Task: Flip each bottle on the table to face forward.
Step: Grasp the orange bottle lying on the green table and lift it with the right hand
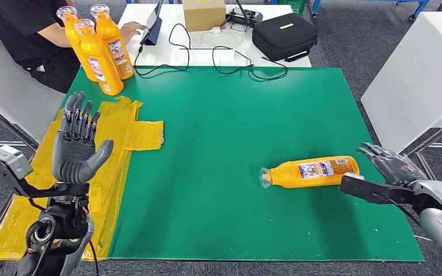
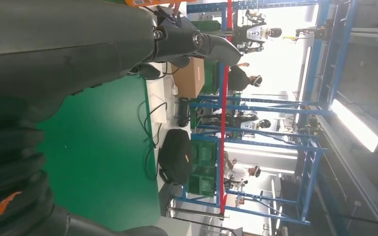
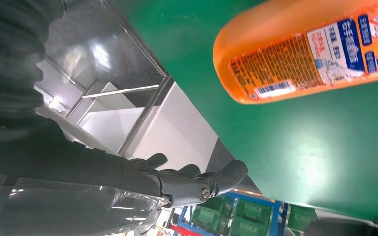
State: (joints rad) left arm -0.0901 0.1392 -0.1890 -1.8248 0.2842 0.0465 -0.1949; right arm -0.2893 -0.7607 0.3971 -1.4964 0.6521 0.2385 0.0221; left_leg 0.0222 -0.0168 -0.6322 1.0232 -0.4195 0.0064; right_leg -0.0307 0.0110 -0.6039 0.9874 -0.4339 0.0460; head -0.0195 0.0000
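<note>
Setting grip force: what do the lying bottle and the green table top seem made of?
The lying bottle looks like smooth orange plastic, slightly glossy, with a printed paper or film label. The green table top seems a matte mat or board, showing only soft glare.

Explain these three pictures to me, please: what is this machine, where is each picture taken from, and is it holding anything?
It is a humanoid robot with two arms ending in many-fingered hands. The wide picture comes from a camera high on its body, looking down at a green table. The other two come from cameras at its wrists, so they look tilted.

Its left hand is raised with fingers spread, holding nothing. Its right hand is open too, just beyond the base of an orange bottle lying on its side; the right wrist view shows that bottle close up, apart from the fingers.

Three more orange bottles stand upright at the far left corner, near yellow tape patches. Behind sit a seated person, a cardboard box and a black case.
</note>
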